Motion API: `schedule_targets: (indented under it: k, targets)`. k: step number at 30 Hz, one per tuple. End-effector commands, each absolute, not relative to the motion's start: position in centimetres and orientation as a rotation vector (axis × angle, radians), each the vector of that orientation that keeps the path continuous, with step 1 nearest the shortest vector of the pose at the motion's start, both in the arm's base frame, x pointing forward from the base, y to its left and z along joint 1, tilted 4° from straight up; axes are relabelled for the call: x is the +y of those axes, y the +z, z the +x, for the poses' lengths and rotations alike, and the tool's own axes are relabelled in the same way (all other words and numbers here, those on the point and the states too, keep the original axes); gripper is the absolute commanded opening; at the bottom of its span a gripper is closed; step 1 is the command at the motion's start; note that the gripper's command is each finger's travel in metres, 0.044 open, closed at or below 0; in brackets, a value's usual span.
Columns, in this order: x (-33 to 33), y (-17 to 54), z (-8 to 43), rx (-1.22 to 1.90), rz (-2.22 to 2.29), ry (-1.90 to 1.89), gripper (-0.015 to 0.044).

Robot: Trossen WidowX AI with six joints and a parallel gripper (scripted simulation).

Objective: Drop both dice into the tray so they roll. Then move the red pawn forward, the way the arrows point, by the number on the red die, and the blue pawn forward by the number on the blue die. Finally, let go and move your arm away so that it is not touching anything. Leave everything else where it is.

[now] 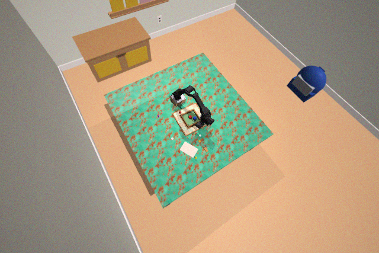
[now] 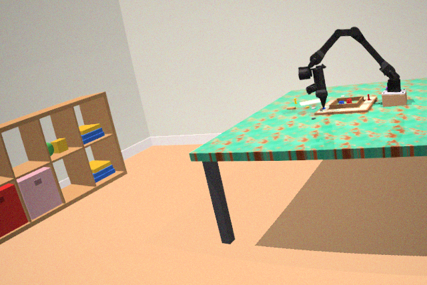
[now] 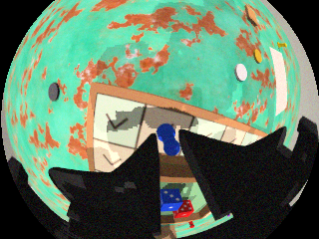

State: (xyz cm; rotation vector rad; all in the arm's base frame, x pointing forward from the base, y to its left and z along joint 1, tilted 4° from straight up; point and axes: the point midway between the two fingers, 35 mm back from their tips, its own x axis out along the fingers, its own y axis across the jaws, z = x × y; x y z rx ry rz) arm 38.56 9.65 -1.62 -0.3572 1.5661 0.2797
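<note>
My gripper (image 2: 323, 106) (image 3: 167, 135) is open a little, low over the outer track of the board (image 1: 179, 122) (image 2: 370, 105) (image 3: 111, 135). The blue pawn (image 3: 167, 133) stands between its fingertips, with a narrow gap on each side, on the square beside the corner square. The red pawn (image 1: 179, 112) (image 2: 368, 97) (image 3: 191, 224) stands on the track on the arm base's side. The blue die (image 1: 194, 118) (image 2: 341, 102) (image 3: 170, 199) and the red die (image 1: 190, 117) (image 2: 349, 101) (image 3: 183, 208) lie in the tray (image 1: 184, 121). The wrist view shows their upper faces only small.
A white card (image 1: 188, 149) (image 2: 309, 102) (image 3: 280, 82), a tan block (image 1: 205, 149) (image 3: 251, 15), a yellow piece (image 1: 195, 157) (image 3: 282, 45), an orange disc (image 1: 199, 141) (image 3: 258, 55) and a white disc (image 3: 241, 72) lie beyond the board. A dark disc (image 2: 313, 118) (image 3: 54, 92) lies beside it.
</note>
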Motion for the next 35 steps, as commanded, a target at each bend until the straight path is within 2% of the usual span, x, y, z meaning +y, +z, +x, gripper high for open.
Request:
schedule_targets:
  k: [1,11,15,27,28,35]
  targets:
    - [9.7,-1.6,38.6,1.566,-0.358,0.280,0.0184]
    - [9.9,3.4,38.7,1.574,-0.354,0.282,0.0440]
    - [9.3,4.8,37.3,1.577,-0.335,0.262,0.0440]
    - [4.6,11.7,23.8,1.599,-0.182,0.100,0.0440]
    - [5.7,11.2,27.6,1.575,-0.221,0.143,0.0440]
    - [5.7,11.2,27.6,1.575,-0.221,0.143,0.0440]
